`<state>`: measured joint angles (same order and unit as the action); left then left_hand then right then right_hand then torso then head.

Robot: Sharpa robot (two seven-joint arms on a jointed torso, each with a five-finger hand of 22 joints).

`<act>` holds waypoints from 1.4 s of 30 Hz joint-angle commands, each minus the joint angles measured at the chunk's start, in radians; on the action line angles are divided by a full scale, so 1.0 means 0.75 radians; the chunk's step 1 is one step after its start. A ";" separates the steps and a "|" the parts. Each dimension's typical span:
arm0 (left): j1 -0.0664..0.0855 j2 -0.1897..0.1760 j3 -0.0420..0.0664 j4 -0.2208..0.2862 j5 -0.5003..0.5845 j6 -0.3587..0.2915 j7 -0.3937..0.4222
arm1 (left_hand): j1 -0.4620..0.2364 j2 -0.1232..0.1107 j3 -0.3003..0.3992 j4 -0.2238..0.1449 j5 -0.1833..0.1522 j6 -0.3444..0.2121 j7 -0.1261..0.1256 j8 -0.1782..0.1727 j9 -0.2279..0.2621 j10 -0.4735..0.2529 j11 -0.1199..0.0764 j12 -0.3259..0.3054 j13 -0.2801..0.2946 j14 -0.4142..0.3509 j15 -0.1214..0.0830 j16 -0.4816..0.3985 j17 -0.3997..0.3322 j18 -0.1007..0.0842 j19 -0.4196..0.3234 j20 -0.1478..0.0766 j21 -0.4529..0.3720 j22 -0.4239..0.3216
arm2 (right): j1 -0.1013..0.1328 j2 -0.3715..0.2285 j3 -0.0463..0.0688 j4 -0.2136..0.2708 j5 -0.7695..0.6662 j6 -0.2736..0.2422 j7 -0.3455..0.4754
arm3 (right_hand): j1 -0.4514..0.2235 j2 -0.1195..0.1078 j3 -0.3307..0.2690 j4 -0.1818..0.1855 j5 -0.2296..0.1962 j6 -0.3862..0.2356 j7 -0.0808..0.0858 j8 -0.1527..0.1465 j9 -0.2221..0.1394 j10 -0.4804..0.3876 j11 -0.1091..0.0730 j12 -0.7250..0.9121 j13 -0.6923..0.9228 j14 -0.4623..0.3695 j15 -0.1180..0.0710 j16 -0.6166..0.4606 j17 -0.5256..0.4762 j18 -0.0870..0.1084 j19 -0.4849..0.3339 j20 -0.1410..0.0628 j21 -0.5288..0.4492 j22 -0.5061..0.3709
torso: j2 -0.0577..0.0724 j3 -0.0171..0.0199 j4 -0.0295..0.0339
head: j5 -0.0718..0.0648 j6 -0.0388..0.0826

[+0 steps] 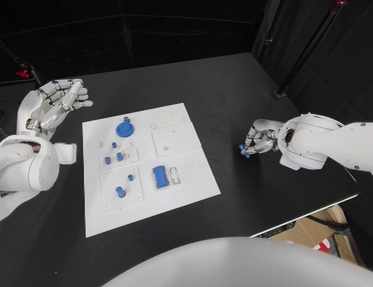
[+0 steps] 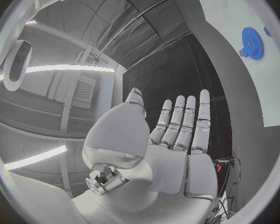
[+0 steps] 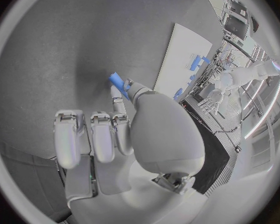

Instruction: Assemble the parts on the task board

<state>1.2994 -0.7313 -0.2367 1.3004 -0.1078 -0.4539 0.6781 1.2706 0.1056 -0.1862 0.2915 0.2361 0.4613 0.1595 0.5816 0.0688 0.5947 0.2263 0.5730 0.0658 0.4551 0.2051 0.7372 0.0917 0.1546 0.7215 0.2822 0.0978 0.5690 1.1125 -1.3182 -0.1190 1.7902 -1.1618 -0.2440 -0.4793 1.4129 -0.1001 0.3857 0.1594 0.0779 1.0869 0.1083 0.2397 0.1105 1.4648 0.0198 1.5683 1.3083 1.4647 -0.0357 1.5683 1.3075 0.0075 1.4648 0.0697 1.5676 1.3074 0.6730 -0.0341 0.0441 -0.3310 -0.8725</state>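
The task board (image 1: 180, 190) is lying in the middle of the black counter (image 1: 229, 89), carrying a blue gear (image 1: 125, 128) and smaller blue parts (image 1: 160, 176). The left hand (image 1: 55, 101) is hovering open-fingered beyond the board's far left corner. The right hand (image 1: 257, 140) is pinching a small blue piece (image 1: 244, 150) right of the board.

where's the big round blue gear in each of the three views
Head view: the large round blue gear lies near the far left corner of the white task board.
Left wrist view: the same gear lies on the board, beyond the open left hand.
Right wrist view: too small to tell; a blue speck on the distant board may be it.
Shared landmark: the white task board, seen in all three views.
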 commanded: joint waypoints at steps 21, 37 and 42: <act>0.002 0.010 0.001 -0.008 0.003 0.016 0.006 | -0.002 0.011 -0.006 -0.001 0.009 -0.009 0.147 0.004 -0.002 -0.009 -0.003 0.008 -0.001 -0.011 0.000 0.007 -0.001 0.004 0.010 0.003 0.007 -0.001 | 0.031 0.065 0.002 0.104 0.636 -0.168 0.362 | -0.059 0.033 -0.149 -0.030 0.294 0.083 -0.025 -0.062 0.016 0.141 0.006 0.003 0.350 0.141 0.010 0.003 0.351 -0.010 0.141 0.013 0.004 0.351 | 0.000 -0.0003 0.0001 | 0.098 0.000; 0.001 0.017 0.001 -0.012 0.003 0.019 0.005 | -0.001 0.012 -0.008 -0.001 0.009 -0.010 0.147 0.005 -0.002 -0.009 -0.003 0.009 -0.001 -0.012 0.000 0.009 -0.003 0.004 0.010 0.003 0.007 -0.002 | 0.035 0.286 0.003 0.063 0.713 -0.044 0.299 | -0.080 0.054 -0.212 -0.014 0.296 0.084 -0.022 -0.084 0.013 0.141 0.009 0.003 0.350 0.141 0.009 0.003 0.351 -0.010 0.141 0.014 0.004 0.351 | -0.001 -0.0015 -0.0019 | 0.287 0.000; 0.001 0.018 0.001 -0.012 0.003 0.021 0.005 | -0.001 0.012 -0.008 -0.001 0.009 -0.010 0.147 0.005 -0.002 -0.009 -0.003 0.009 -0.001 -0.012 0.000 0.009 -0.003 0.004 0.010 0.003 0.007 -0.002 | 0.035 0.330 0.003 0.041 0.713 -0.025 0.252 | -0.087 0.059 -0.226 -0.007 0.295 0.083 -0.020 -0.091 0.012 0.141 0.010 0.003 0.350 0.141 0.010 0.003 0.351 -0.010 0.141 0.014 0.004 0.351 | 0.000 0.0007 0.0013 | 0.301 0.000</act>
<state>1.2988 -0.7189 -0.2367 1.2909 -0.1077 -0.4489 0.6755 1.2706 0.1056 -0.1861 0.2914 0.2361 0.4613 0.1595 0.5815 0.0679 0.5947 0.2263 0.5730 0.0660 0.4551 0.2051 0.7372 0.0902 0.1545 0.7215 0.2822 0.0978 0.5693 1.1372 -1.0764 -0.1175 1.8250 -0.6455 -0.3001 -0.2535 1.3498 -0.0656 0.2228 0.1537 0.2958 1.1391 0.1003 0.1758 0.1177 1.4651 0.0198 1.5683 1.3085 1.4649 -0.0356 1.5683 1.3074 0.0073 1.4684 0.0734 1.5676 1.3074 0.6726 -0.0343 0.0440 -0.1112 -0.8725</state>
